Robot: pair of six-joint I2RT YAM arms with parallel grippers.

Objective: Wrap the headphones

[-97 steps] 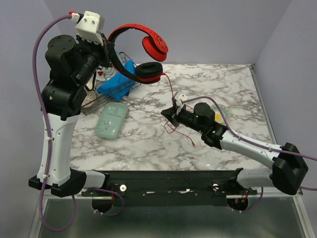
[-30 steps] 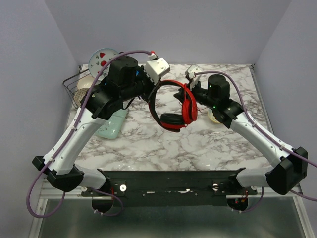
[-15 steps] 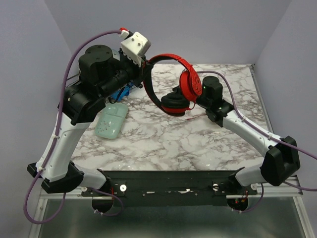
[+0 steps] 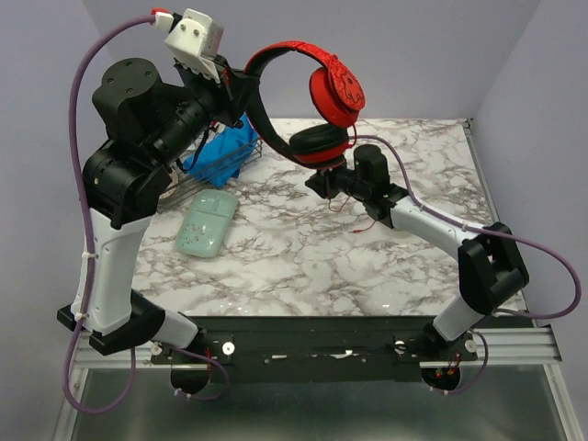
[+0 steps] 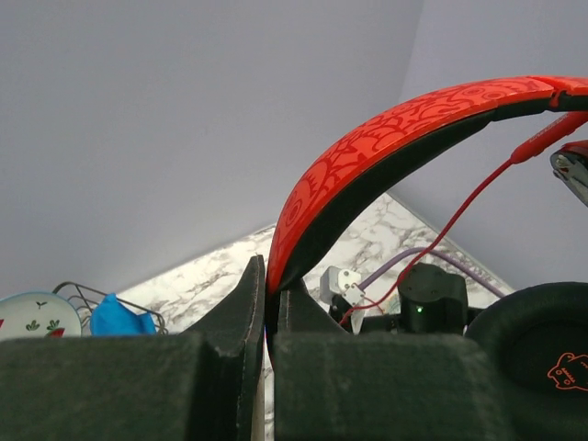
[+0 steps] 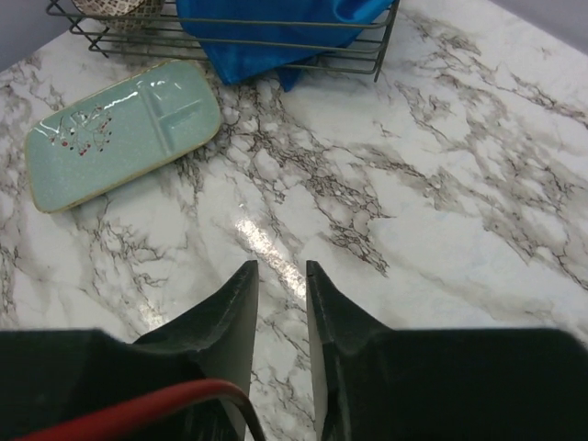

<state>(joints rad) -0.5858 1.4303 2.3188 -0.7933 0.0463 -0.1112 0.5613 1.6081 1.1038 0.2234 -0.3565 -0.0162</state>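
The red headphones (image 4: 335, 90) hang in the air above the back of the table. My left gripper (image 4: 241, 87) is raised high and shut on the left end of their headband (image 5: 386, 138). The black-padded ear cup (image 4: 319, 142) hangs lowest. The thin red cable (image 4: 367, 219) dangles to the table; it also shows in the left wrist view (image 5: 459, 202). My right gripper (image 4: 317, 186) sits low under the ear cups. Its jaws (image 6: 280, 266) stand slightly apart with nothing between the tips. A loop of cable (image 6: 138, 404) lies across the base of its left finger.
A pale green divided tray (image 4: 207, 223) lies at the left of the marble table (image 4: 303, 266), also in the right wrist view (image 6: 119, 129). Behind it stands a wire rack (image 4: 184, 184) holding a blue cloth (image 4: 220, 152). A patterned plate (image 5: 32, 312) stands at the far left.
My left arm has lifted the headphones up and back to the left. My right gripper has dropped from beside the ear cups to low over the table, beneath them.
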